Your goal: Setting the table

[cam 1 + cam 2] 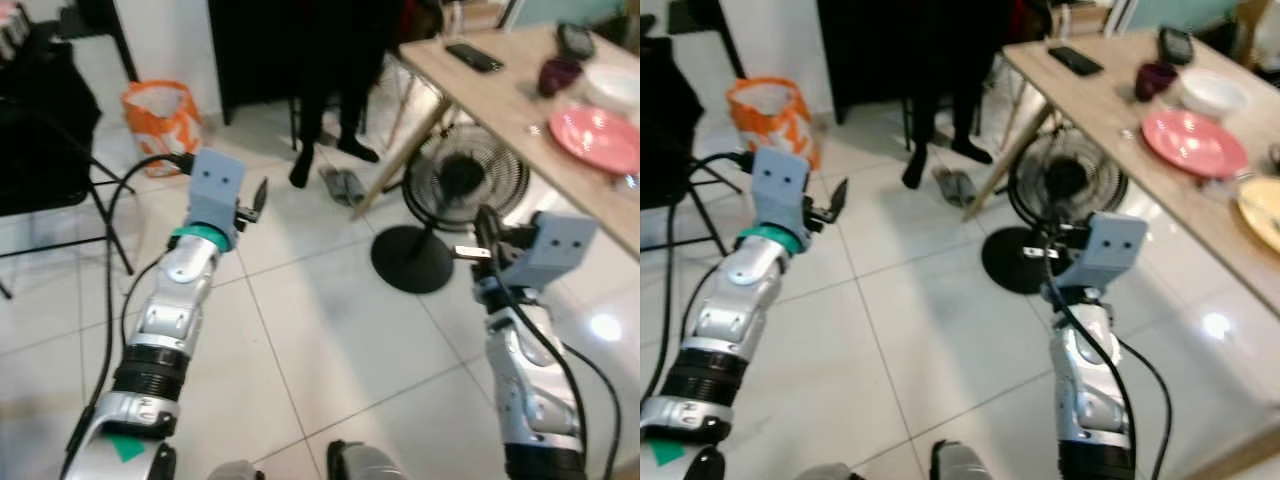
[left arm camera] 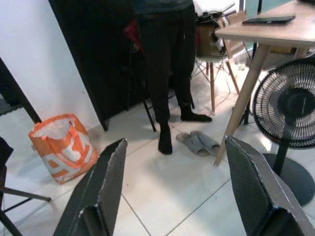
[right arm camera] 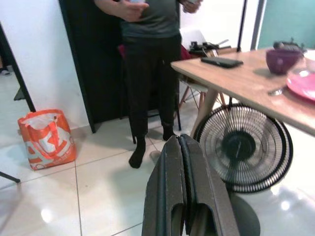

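- White glossy floor tiles [image 1: 300,330] all around, with a light wooden table [image 1: 1090,95] off to the robot's right, sitting on angled wooden legs.
- On the table: a pink plate [image 1: 1193,142], a white bowl [image 1: 1212,93] just behind it, and a dark purple cup [image 1: 1155,78] next to the bowl. There's also part of a yellow plate [image 1: 1262,212] at the near end, close to the pink one.
- Further back on the tabletop there's a black phone [image 1: 1074,61] lying flat, plus another dark gadget [image 1: 1176,43] near the far edge; can't tell what it is.
- Black floor fan [image 1: 455,190] stands under the table edge, a pair of grey slippers [image 1: 343,186] lies beside it.
- A person in dark trousers [image 3: 147,64] is standing by the dark doorway, and an orange bag [image 1: 160,118] sits against the wall.
- Left gripper [image 2: 172,191] is raised over the floor, fingers spread wide apart, nothing in it.
- Right gripper [image 3: 183,187] is up too, near the fan and short of the table, fingers pressed flat together with nothing between them.
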Robot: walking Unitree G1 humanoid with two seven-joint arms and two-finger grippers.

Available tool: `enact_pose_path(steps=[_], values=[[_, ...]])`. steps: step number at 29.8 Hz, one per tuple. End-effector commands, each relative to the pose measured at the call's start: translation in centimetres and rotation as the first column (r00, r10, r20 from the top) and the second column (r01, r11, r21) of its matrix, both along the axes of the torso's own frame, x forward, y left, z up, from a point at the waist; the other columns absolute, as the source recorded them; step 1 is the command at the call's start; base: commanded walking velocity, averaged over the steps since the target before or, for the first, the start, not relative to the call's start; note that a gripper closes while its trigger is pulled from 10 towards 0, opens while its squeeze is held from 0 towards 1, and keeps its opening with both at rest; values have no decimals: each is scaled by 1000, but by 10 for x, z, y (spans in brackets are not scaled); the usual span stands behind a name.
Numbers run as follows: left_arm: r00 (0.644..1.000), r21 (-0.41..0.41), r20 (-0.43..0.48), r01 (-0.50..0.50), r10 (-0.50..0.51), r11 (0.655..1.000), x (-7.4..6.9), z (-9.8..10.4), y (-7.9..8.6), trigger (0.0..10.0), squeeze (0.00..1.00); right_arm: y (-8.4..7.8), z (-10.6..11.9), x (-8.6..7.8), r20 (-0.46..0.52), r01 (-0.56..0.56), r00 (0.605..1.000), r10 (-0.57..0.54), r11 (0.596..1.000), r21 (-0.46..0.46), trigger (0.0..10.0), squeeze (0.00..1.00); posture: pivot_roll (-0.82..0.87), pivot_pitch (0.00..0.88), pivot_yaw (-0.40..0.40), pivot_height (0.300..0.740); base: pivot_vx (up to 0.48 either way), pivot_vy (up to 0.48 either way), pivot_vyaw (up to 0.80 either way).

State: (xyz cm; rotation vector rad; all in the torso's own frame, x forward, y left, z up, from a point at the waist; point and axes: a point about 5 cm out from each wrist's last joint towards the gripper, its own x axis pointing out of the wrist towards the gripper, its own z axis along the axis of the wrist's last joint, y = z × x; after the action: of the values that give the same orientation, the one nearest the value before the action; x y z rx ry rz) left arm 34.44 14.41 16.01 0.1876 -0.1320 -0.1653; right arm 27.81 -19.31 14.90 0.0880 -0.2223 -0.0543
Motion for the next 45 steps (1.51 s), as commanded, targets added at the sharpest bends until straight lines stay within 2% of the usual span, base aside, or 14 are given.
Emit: enact_pose_path(steps=[1, 17, 33, 39, 45], values=[[1000, -5, -10, 15, -15, 1000, -1, -3, -5, 10000, 0, -5, -2, -2, -12, 19, 1000, -19, 1000, -3, 10000, 0, 50, 0, 39, 740, 0, 0, -800], [1000, -15, -18, 16, -17, 1000, -2, -5, -8, 10000, 0, -4, -3, -3, -20, 9, 1000, -9, 1000, -6, 10000, 0, 48, 0, 28, 740, 0, 0, -800], [1000, -32, -16, 19, -20, 999, -4, -5, -12, 10000, 0, -4, -3, -2, -27, -1, 1000, 0, 1000, -10, 10000, 0, 50, 0, 17, 740, 0, 0, -100], [1000, -33, -16, 19, -19, 999, -3, -5, -13, 10000, 0, -4, -3, -1, -27, -2, 1000, 1, 1000, -12, 10000, 0, 49, 0, 12, 740, 0, 0, -800], [1000, -38, -7, 22, -22, 999, -3, -3, -16, 10000, 0, -3, -1, -1, -16, -3, 1000, 2, 1000, -24, 10000, 0, 49, 0, 9, 740, 0, 0, 0]])
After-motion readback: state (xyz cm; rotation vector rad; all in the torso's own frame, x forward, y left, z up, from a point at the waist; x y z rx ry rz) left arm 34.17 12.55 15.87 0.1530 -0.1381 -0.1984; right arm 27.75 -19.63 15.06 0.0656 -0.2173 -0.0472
